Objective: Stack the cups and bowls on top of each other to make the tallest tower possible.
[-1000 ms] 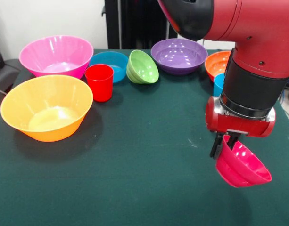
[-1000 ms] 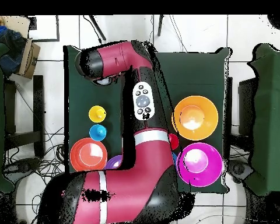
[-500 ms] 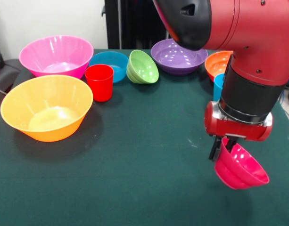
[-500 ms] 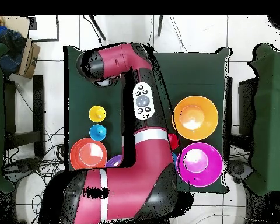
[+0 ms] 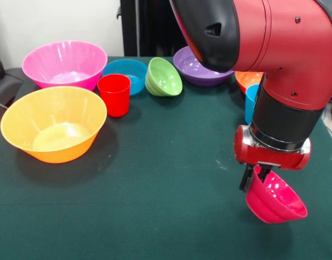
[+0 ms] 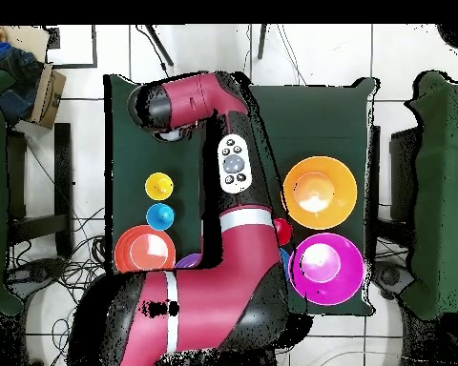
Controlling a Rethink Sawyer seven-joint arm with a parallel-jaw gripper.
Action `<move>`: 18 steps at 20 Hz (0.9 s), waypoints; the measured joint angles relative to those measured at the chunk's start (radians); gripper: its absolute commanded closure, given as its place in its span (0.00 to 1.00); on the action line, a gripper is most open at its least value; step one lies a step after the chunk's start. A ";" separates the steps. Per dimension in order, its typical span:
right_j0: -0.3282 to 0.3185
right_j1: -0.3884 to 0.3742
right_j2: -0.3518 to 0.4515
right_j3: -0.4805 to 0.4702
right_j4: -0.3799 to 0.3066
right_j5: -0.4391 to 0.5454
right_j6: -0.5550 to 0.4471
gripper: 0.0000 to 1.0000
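Observation:
My gripper (image 5: 253, 180) is shut on the rim of a small crimson-pink bowl (image 5: 277, 201), which hangs tilted at the front right. In the front view a red cup (image 5: 114, 95) stands beside the large yellow-orange bowl (image 5: 53, 123). Behind them sit the large pink bowl (image 5: 64, 64), the small blue bowl (image 5: 125, 75), the tilted green bowl (image 5: 164, 77) and the purple bowl (image 5: 201, 69). The arm partly hides the orange bowl (image 5: 246, 78) and the sky-blue cup (image 5: 250, 103). In the overhead view the yellow cup (image 6: 159, 185) stands next to the sky-blue cup (image 6: 159, 216), and the arm hides the gripper.
The red arm (image 6: 235, 238) lies across the middle of the dark green table (image 5: 166, 162) in the overhead view and covers several bowls. Chairs and cables lie around the table's sides.
The gripper with the crimson-pink bowl has drifted slightly down in the front view. The upper arm has swung further over the purple bowl.

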 measured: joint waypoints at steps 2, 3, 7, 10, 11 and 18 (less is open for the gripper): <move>0.000 0.004 0.001 0.000 0.000 0.000 0.000 1.00; 0.000 0.005 0.001 0.000 0.000 0.000 0.000 1.00; 0.001 0.014 0.002 -0.001 0.000 0.000 0.000 1.00; 0.002 0.019 0.002 -0.007 0.000 0.000 0.000 1.00; 0.002 0.022 0.003 -0.012 0.000 0.000 0.000 1.00; 0.003 0.028 0.003 -0.028 0.000 0.002 0.000 1.00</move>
